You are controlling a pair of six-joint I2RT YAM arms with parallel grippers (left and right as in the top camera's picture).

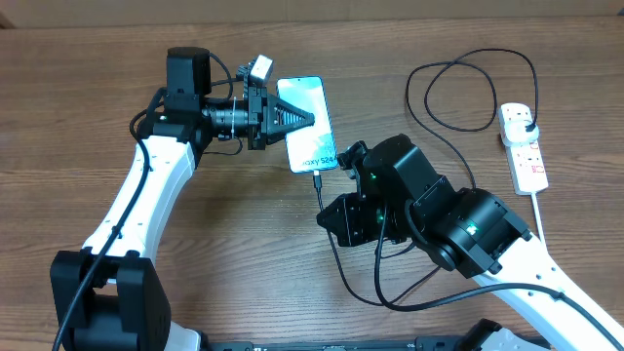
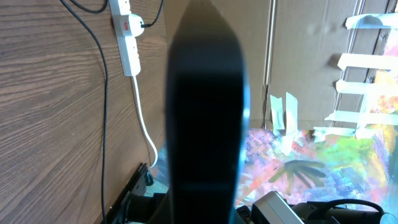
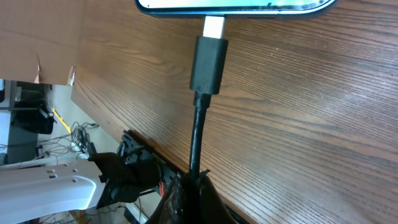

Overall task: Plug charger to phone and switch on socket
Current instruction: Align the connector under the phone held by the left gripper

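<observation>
The phone (image 1: 312, 132) is held above the table, its blue screen up, and its bottom edge shows in the right wrist view (image 3: 236, 6). My left gripper (image 1: 297, 117), rolled on its side, is shut on the phone. The phone, seen edge-on, fills the middle of the left wrist view. My right gripper (image 3: 194, 190) is shut on the charger cable just behind the black connector (image 3: 209, 65). The silver tip (image 3: 214, 26) meets the phone's bottom edge and part of it still shows. The socket (image 1: 525, 148) lies at the right with the black plug (image 1: 524, 119) in it.
The charger's black cable loops over the table between the phone and the socket (image 2: 127, 37). The socket's thick white cord (image 1: 537, 219) runs toward the front edge. My right arm (image 1: 458, 219) covers the table in front of the phone.
</observation>
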